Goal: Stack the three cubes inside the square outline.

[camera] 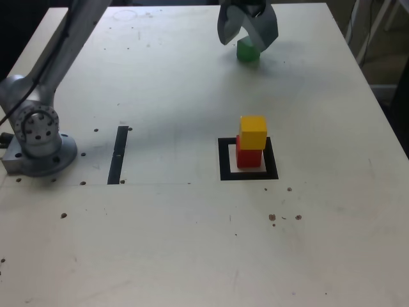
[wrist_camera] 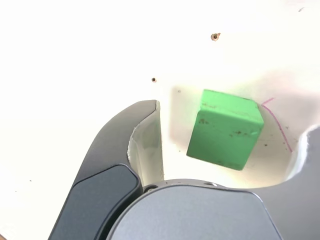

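Three cubes on the table (camera: 160,249): red (camera: 248,157), yellow (camera: 253,132), green (camera: 247,50); red sits inside the black square (camera: 225,169), yellow stacked on top of it, green on its own, well apart from the stack, toward the far edge in the exterior view; pincer (camera: 248,32) above green, jaws wide, nothing gripped; wrist view has green between the two jaws, gap on both sides, touching neither, scuff marks on it, a thin pink line on the table next to it plus a few small dark holes; arm (camera: 61,61) reaches over from its base (camera: 41,153) at the exterior view's left; black strip (camera: 118,155) lies flat between base and square; more holes and chips dot the near part of the table
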Available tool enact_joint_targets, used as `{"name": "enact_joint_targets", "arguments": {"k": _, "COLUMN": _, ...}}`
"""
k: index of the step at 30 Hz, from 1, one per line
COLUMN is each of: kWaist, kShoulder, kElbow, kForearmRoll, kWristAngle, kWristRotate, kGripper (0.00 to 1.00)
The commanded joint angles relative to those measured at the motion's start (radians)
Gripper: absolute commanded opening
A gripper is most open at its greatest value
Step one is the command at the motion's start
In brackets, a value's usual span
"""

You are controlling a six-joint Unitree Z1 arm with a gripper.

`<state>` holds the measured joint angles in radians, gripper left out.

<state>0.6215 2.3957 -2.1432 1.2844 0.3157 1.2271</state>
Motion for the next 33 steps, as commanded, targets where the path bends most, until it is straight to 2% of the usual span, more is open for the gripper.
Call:
{"name": "enact_joint_targets", "arguments": {"k": 1, "kWaist": -0.004, "kShoulder": 0.005, "kElbow": -0.007, "kForearmRoll": -0.003, "kWristAngle": -0.001, "kWristRotate": 0.000, "kGripper": 0.83}}
{"name": "enact_joint_targets", "arguments": {"k": 12, "kWaist": -0.008, "kShoulder": 0.008, "kElbow": -0.002, "kForearmRoll": -0.028, "kWristAngle": -0.017, "kWristRotate": -0.007, "kGripper": 0.55}}
{"name": "enact_joint_targets", "arguments": {"k": 17, "kWaist": -0.007, "kShoulder": 0.009, "kElbow": 0.002, "kForearmRoll": -0.038, "kWristAngle": -0.032, "kWristRotate": -0.006, "kGripper": 0.46}}
{"name": "enact_joint_targets", "arguments": {"k": 21, "kWaist": -0.003, "kShoulder": 0.009, "kElbow": 0.006, "kForearmRoll": -0.046, "kWristAngle": -0.051, "kWristRotate": -0.002, "kGripper": 0.42}}
{"name": "enact_joint_targets", "arguments": {"k": 31, "kWaist": 0.006, "kShoulder": 0.000, "kElbow": 0.038, "kForearmRoll": -0.066, "kWristAngle": -0.088, "kWristRotate": -0.002, "kGripper": 0.40}}
{"name": "enact_joint_targets", "arguments": {"k": 33, "kWaist": 0.008, "kShoulder": 0.000, "kElbow": 0.040, "kForearmRoll": -0.071, "kWristAngle": -0.100, "kWristRotate": -0.010, "kGripper": 0.37}}
